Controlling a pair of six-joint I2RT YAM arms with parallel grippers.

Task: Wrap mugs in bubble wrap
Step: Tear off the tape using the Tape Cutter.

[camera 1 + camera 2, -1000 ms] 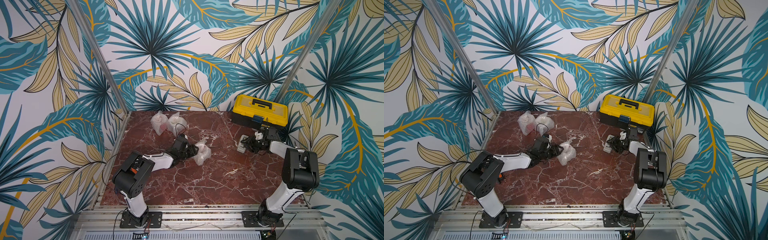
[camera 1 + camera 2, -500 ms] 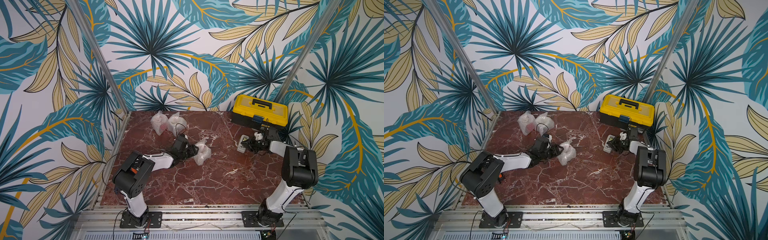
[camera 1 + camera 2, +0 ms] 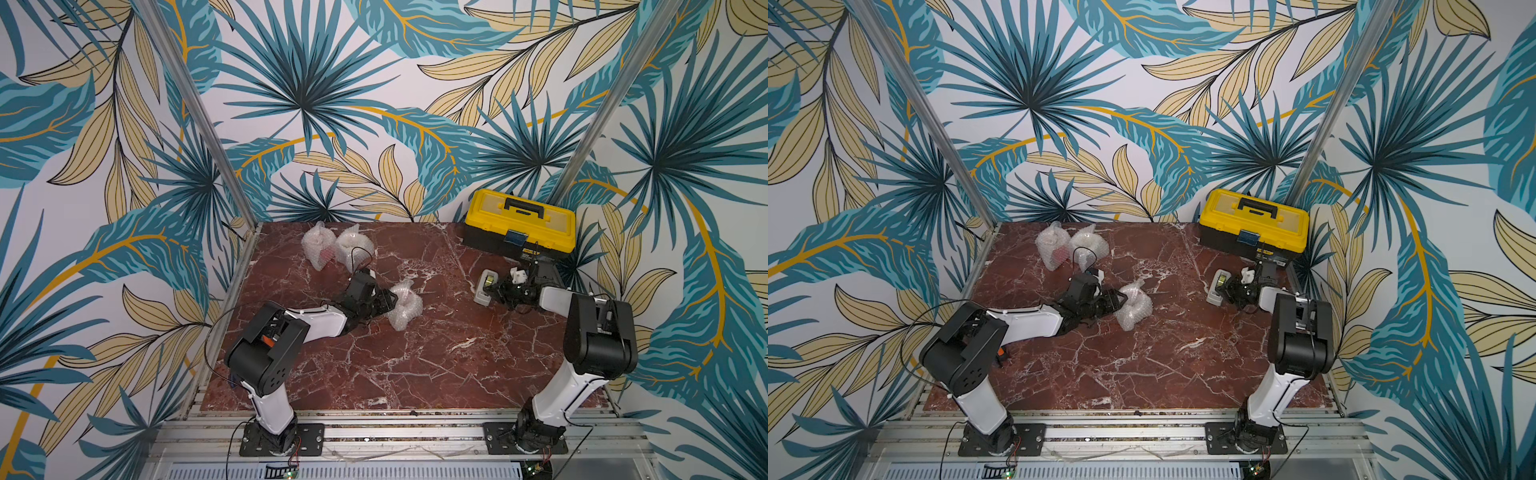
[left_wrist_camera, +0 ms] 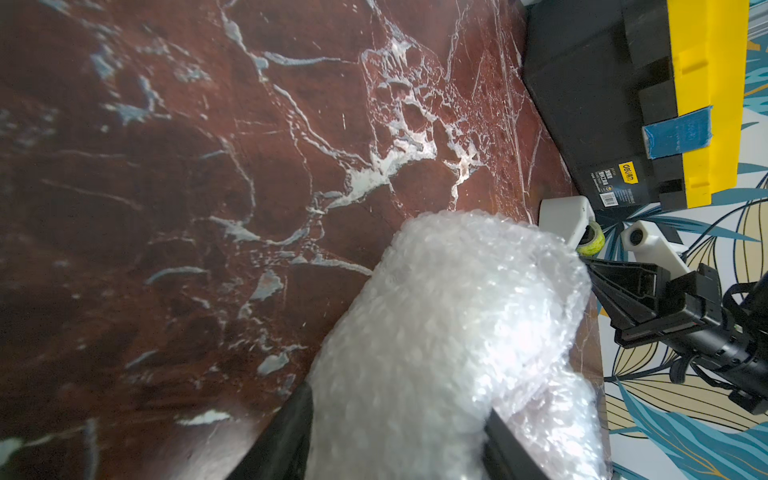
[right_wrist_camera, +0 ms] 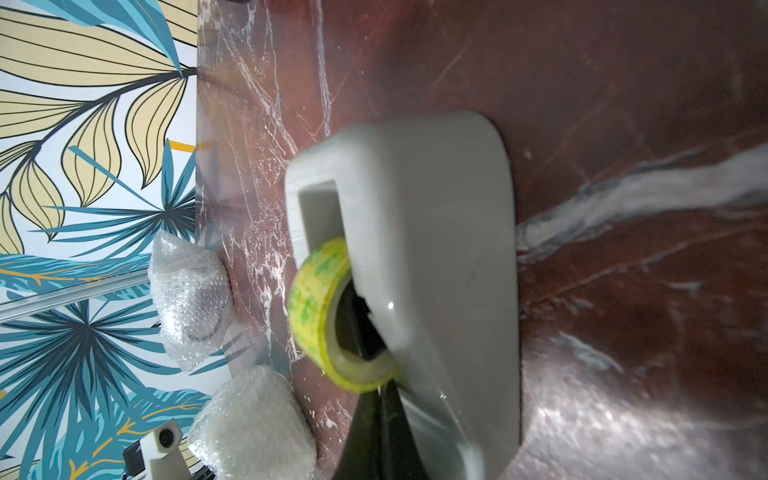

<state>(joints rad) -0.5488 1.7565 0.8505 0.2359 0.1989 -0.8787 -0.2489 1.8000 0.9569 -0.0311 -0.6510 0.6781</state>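
While the left claw (image 3: pixel 388 300) is clamping the middle bundle (image 3: pixel 406 309) from both sides, that bundle is lying on the red-brown marble surface (image 3: pixel 415 365) near frame centre in both top views. Up close its bubble wrap (image 4: pixel 449 332) is looking clear-whitish, crinkled and lumpy, with a faint pink tint inside. The mug under it is not showing clearly.

Bundles counted: three. The other two are sitting at upper centre-left by the back wall, touching each other. The red-tinted bundle (image 3: pixel 319 249) is showing a red patch through the wrap, and the white bundle (image 3: pixel 350 247) is looking all white.

The right claw (image 5: pixel 380 419) is holding its fingers together, tips right at the yellow-green tape roll (image 5: pixel 320 307) in the grey tape dispenser (image 5: pixel 436 249), right of centre. Whether any tape is pinched, cannot tell.

One dispenser, one roll, one yellow-and-black toolbox (image 3: pixel 519 224) at upper right, one blue tape patch (image 4: pixel 677 133) on it.

Writing: a yellow sticker (image 4: pixel 628 178) on the toolbox is seemingly reading "deli". The fine print beside it is too small to read.
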